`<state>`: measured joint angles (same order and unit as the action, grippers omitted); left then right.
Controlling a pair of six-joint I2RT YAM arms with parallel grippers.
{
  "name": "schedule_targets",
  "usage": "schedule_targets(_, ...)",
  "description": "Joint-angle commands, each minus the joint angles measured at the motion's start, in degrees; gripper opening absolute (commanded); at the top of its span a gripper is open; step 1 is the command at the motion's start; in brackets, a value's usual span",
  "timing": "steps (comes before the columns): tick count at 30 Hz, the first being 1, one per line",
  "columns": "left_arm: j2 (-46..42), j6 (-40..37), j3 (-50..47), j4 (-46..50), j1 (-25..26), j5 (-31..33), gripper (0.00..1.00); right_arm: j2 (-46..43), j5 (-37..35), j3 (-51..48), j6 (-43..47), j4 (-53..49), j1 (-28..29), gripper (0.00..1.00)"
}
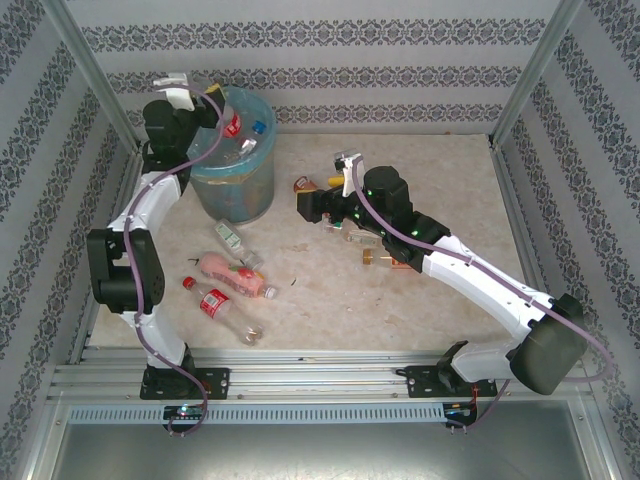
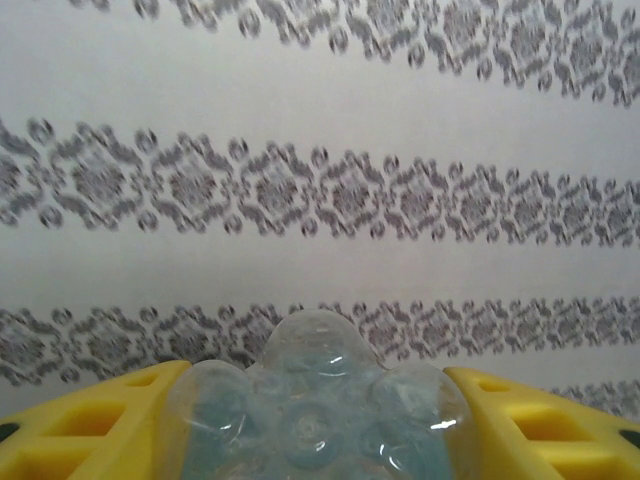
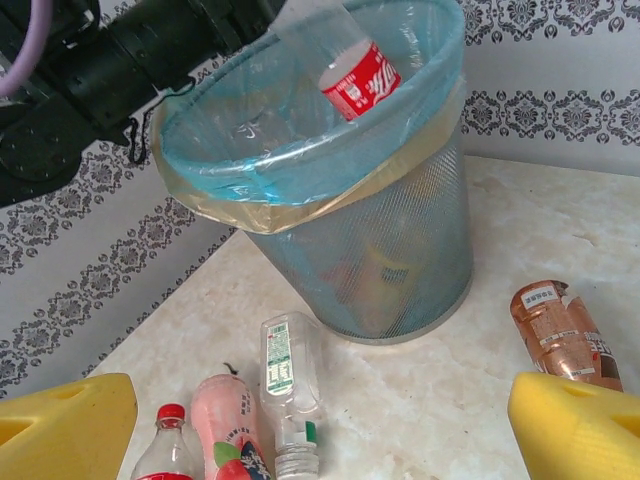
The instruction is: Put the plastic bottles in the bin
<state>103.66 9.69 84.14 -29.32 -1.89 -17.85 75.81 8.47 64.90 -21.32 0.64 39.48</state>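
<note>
Bin (image 1: 240, 190) holds bottles (image 1: 250, 148); left tool (image 2: 315, 420) pinches a red-labelled bottle (image 3: 355, 75) above it, right tool (image 3: 320, 420) spread.

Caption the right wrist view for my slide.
A red-labelled bottle held over the lined bin, other bottles lying on the table.

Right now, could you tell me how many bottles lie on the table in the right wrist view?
4: red-capped bottle, pink bottle and clear bottle side by side before the bin; brown bottle at right. More may lie beyond the frame.
</note>
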Motion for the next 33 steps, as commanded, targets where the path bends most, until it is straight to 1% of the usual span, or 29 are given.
schedule_targets(1,0.34,0.19,-2.36,-1.45,2.40,-4.01,0.13,0.53,1.28,1.29,-1.05,0.76,-0.22,0.95)
schedule_targets(7,2.28,-4.63,-5.75,-1.20,2.51,-1.86,0.13,0.46,1.27,0.63,-1.12,0.41,-0.20,0.95)
schedule_targets(12,3.91,-8.43,-6.14,1.61,2.49,0.49,0.13,0.83,1.44,0.40,-1.45,0.41,-0.11,0.95)
schedule_targets(17,5.86,-9.62,-0.82,12.58,2.54,4.71,0.12,1.26,1.46,0.76,-1.25,0.16,-0.14,0.95)
schedule_targets(21,6.18,-9.34,2.18,17.88,2.75,6.65,0.12,1.69,1.43,1.04,-1.33,0.14,-0.09,0.95)
schedule_targets(23,6.75,-10.00,5.74,23.96,2.98,8.47,0.12,1.85,1.63,1.12,-1.44,0.06,-0.11,0.95)
schedule_targets(25,7.12,-10.98,7.30,26.33,3.24,8.62,0.14,1.97,1.76,1.19,-1.51,0.06,-0.11,0.95)
schedule_targets(30,7.86,-12.28,6.70,25.63,3.99,6.56,0.21,2.45,1.76,1.26,-1.61,0.22,-0.02,0.95)
schedule_targets(33,8.08,-11.44,4.16,21.50,4.17,5.73,0.23,2.68,2.12,1.41,-1.67,0.15,0.06,0.95)
